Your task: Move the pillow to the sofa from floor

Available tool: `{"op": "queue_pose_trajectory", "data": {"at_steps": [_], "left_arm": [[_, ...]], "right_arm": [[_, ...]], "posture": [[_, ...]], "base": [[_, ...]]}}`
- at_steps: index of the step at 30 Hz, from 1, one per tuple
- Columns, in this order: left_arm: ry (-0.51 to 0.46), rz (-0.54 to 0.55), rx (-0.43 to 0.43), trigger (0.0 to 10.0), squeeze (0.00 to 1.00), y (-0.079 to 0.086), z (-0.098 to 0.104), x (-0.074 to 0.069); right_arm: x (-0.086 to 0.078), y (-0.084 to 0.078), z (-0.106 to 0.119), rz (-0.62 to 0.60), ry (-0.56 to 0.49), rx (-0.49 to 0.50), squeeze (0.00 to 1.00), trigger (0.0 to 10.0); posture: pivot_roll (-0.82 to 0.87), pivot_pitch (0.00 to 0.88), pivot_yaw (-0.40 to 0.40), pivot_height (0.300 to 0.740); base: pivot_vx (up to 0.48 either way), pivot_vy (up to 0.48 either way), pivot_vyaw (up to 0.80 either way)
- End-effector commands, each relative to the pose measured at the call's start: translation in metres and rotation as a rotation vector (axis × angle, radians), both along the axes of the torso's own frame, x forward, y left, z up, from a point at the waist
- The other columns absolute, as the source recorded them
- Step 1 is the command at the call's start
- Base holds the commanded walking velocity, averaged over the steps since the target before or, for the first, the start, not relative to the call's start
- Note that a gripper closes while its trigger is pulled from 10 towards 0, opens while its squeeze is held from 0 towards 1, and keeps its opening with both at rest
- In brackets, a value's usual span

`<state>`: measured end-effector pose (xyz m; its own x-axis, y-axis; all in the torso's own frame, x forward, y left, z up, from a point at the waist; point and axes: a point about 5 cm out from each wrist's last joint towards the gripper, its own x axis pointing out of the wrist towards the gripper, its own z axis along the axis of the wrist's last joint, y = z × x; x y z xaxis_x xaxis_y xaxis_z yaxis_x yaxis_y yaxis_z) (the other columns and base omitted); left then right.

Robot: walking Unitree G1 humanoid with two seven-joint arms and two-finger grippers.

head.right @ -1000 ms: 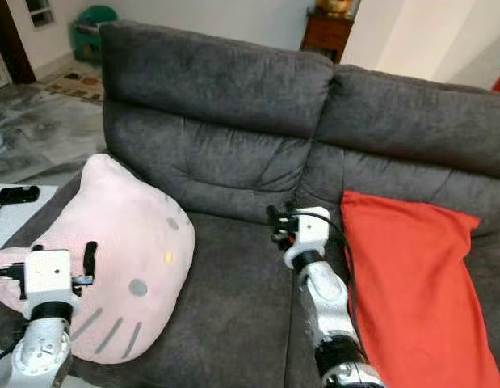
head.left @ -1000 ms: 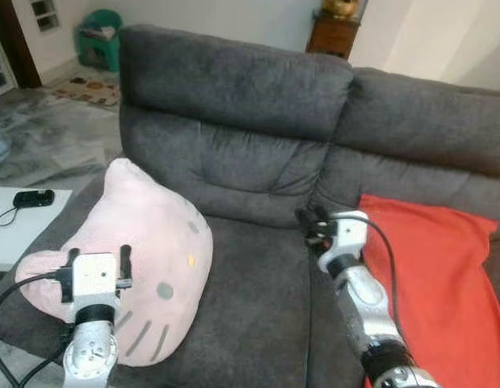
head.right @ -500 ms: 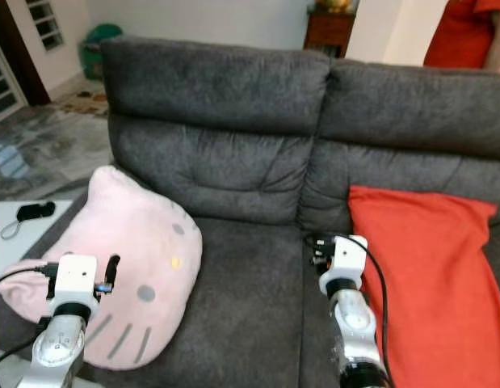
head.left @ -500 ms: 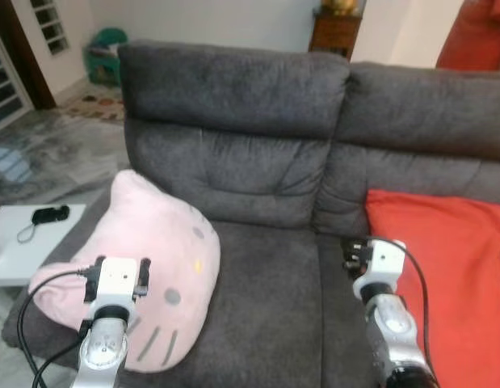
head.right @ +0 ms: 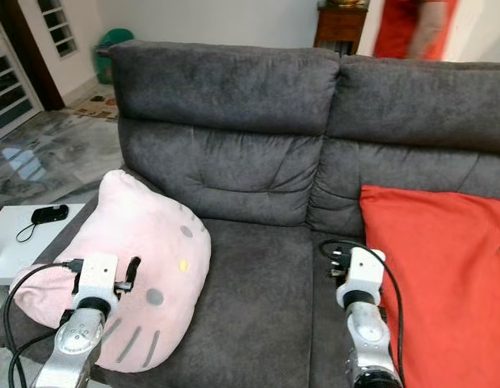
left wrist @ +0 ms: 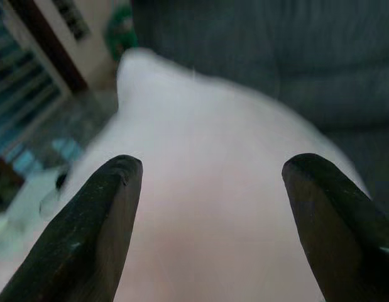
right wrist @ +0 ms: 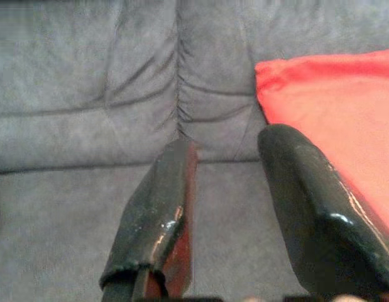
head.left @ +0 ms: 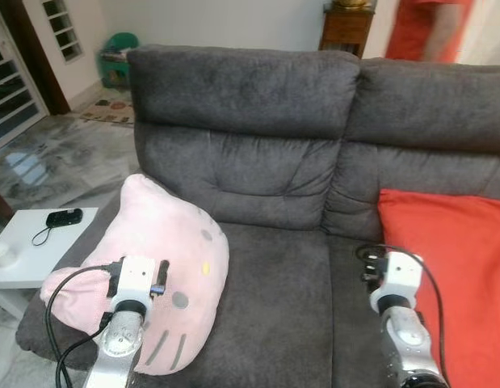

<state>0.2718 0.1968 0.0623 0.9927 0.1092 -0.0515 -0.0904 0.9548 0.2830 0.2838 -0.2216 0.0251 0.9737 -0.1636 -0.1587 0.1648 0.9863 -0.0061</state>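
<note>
The pink cat-face pillow lies on the left end of the dark grey sofa, leaning over its arm. My left gripper hovers over the pillow's lower half. Its fingers stand wide open, with pink fabric showing between them but not pinched. My right gripper hangs open above the seat near the seam between the two cushions, with nothing between its fingers.
A red cushion covers the right seat beside my right gripper. A white side table with a black device stands left of the sofa. A person in red stands behind the backrest.
The camera has shifted. My right gripper has drawn back from the backrest toward the seat front. The left gripper stays over the pillow. A person in red has come into view.
</note>
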Motion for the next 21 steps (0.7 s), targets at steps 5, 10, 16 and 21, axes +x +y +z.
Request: {"op": "queue_pose_trajectory", "data": {"at_steps": [5,10,16,21], "left_arm": [[-0.122,0.038,0.015,10.0,0.00,0.003,0.021,0.000],[-0.092,0.008,0.007,10.0,0.00,-0.002,0.009,-0.009],[-0.072,0.027,0.004,10.0,0.00,0.000,0.003,-0.014],[-0.087,0.041,0.001,10.0,0.00,0.007,0.008,-0.012]], "right_arm": [[0.017,0.025,0.020,0.087,-0.116,0.045,0.00,10.0],[0.019,0.037,0.018,0.121,-0.112,0.054,0.00,10.0],[0.016,0.038,0.015,0.127,-0.098,0.055,0.00,10.0],[0.020,0.042,0.018,0.136,-0.112,0.073,0.00,10.0]], "posture": [[0.10,0.000,-0.030,0.740],[0.11,0.000,-0.043,0.740],[0.13,0.000,-0.040,0.740],[0.21,0.000,-0.027,0.740]], "base": [[0.000,0.000,0.00],[0.000,0.000,0.00],[0.000,0.000,0.00],[0.000,0.000,0.00]]}}
